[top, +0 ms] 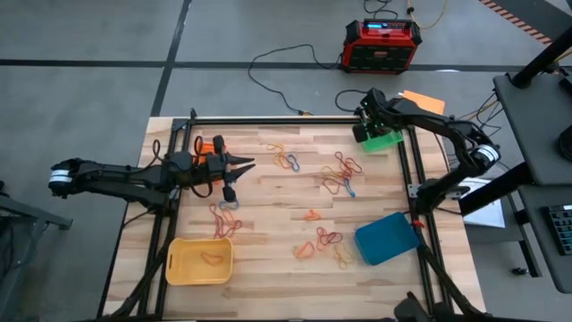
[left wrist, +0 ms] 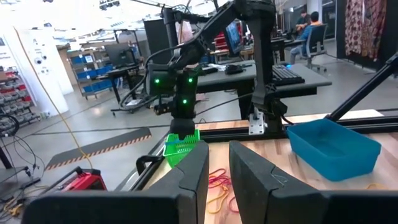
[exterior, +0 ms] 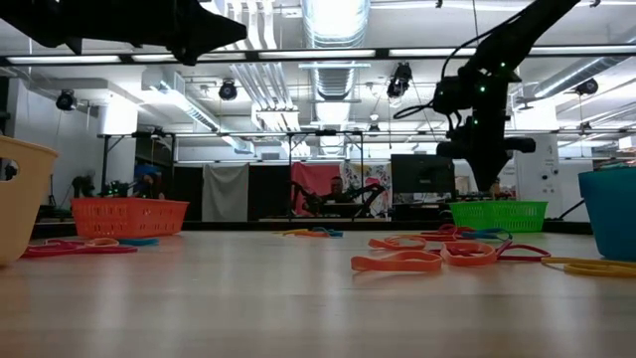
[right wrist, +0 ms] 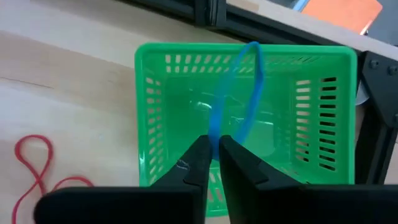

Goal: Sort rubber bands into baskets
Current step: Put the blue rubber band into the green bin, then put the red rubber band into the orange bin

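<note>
Pinching a blue rubber band (right wrist: 249,93) between nearly closed fingers, right gripper (right wrist: 211,152) hangs directly over the green basket (right wrist: 158,124) at the table's far right corner; the loop stands up from the fingertips across the basket's opening. A red band (right wrist: 34,162) lies on the wood just beside that basket. Left gripper (top: 241,164) sits over the left side of the table, fingers close together with a narrow gap, nothing visible between them. Loose rubber bands (top: 344,170) are scattered across the wooden table (top: 268,224): a cluster near the far middle, more in the centre, a few near the blue basket (top: 384,240) at the near right. Yellow basket (top: 183,264) at near left has an orange band (top: 211,258) inside. Orange basket (exterior: 129,215) shows in the low view at far left. Beyond the table, a red-black box (top: 382,45) with cables on the floor.
</note>
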